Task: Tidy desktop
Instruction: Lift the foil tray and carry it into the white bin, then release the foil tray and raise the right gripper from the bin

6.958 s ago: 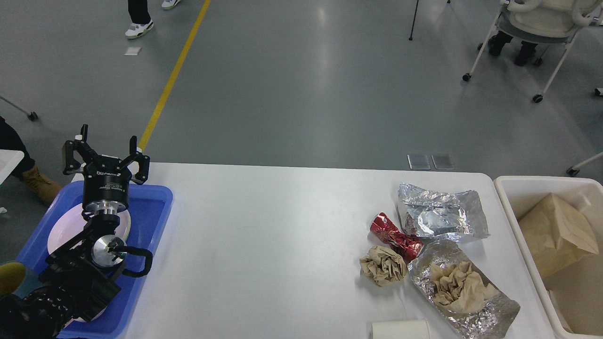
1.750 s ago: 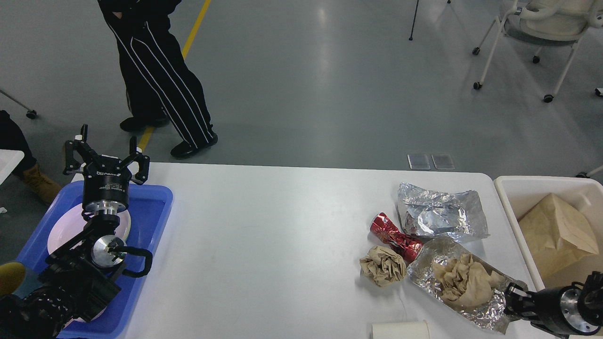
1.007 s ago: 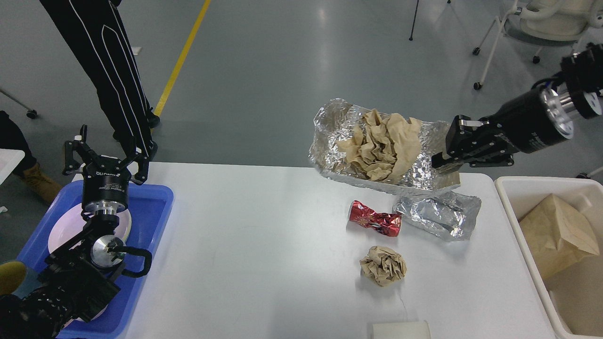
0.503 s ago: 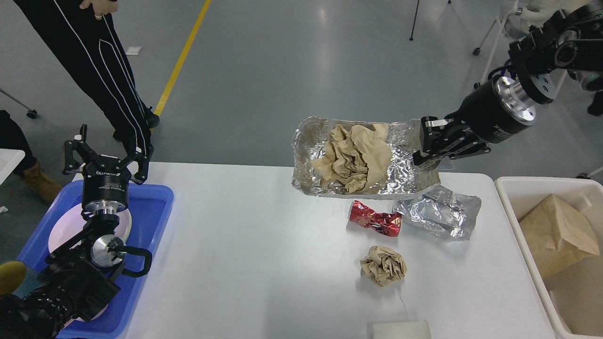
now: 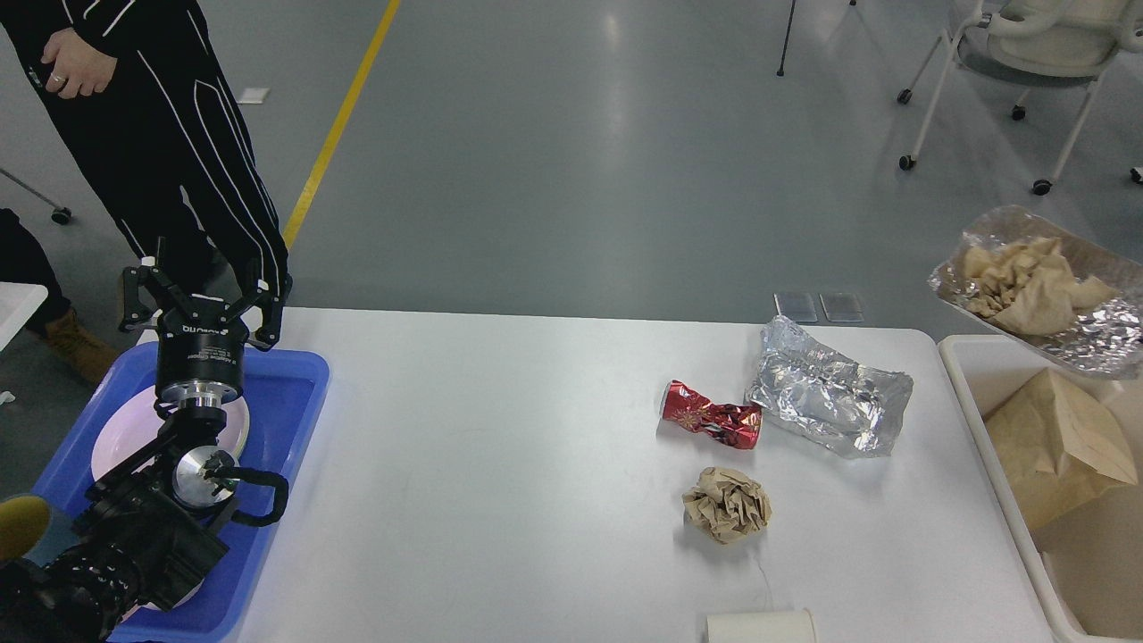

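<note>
Roughly midway, I judge, the tidying is going: four pieces of rubbish are lying on the white counter [image 5: 500, 464], and one foil tray is on its way out. That crumpled foil tray [image 5: 1094, 335], with a wad of brown paper [image 5: 1027, 281] sitting in it, is hanging in the air at about 3 o'clock, over the far corner of the cream bin [image 5: 969, 393]. The right pincer is gripping the tray.

Waiting on the counter, right of centre, are a crushed red can [image 5: 712, 421], a crumpled foil sheet [image 5: 830, 402] just beside it toward 3 o'clock, and a ball of brown paper [image 5: 728, 505] near them toward 6 o'clock. A white roll [image 5: 759, 625] is peeking in at the near edge.

The bin, standing off the counter's 3 o'clock end, is holding a large brown paper bag [image 5: 1054, 438]. At 9 o'clock the blue tray [image 5: 295, 393] is holding a white plate [image 5: 129, 429]. Above it the left pincer [image 5: 201, 290] is hovering with its two fingers spread wide, gripping nothing.

A person in black striped trousers [image 5: 170, 152] is standing beyond the counter at 10 o'clock.
</note>
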